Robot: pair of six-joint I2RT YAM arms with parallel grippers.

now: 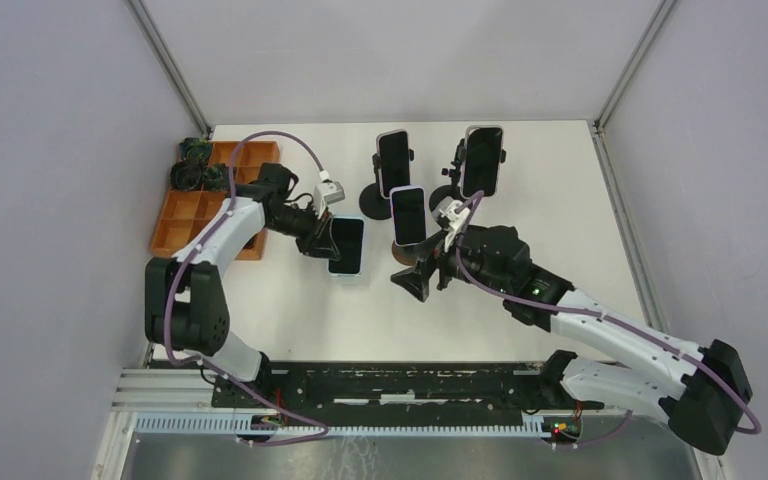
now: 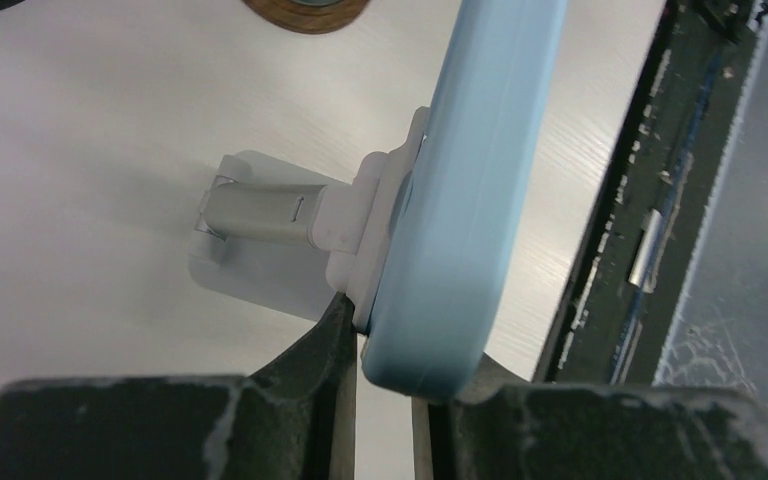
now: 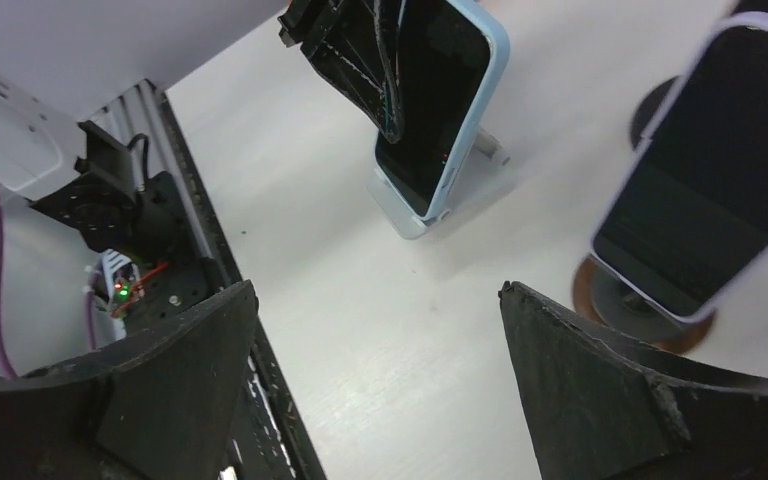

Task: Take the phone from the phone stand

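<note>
Blue-cased phone (image 2: 460, 200) sits on its phone stand (image 2: 260, 210), left-centre of the desk (image 1: 560, 220), leaned back with the screen facing up and toward the near edge. Already lifted off the desk together with its stand: the case back is seated in the white cradle (image 2: 375, 215).

Left claw (image 1: 322, 238) is pinching the phone at one edge, across its thickness, one finger on the screen side and one behind. That looks deliberate: it gives a pull straight off the cradle without touching the stand. The rear finger is hard against the cradle, so it may snag.

The stand is just a thin base plate (image 2: 250, 280) and a short grey arm, so it is riding up with the phone. Right claw (image 3: 375, 300) is spread wide, holding nothing, hovering just beside and aimed at that stand, so likely the hold-down.

Neighbours:
- Purple-cased phone (image 3: 700, 170) on a brown round-base stand (image 3: 610, 300), close to the right claw. This is the main obstacle.
- Two more phones on black stands (image 1: 393, 162) (image 1: 483, 160) further back.
- Orange compartment tray (image 1: 185, 215) behind the left arm, apart from the phone.
</note>
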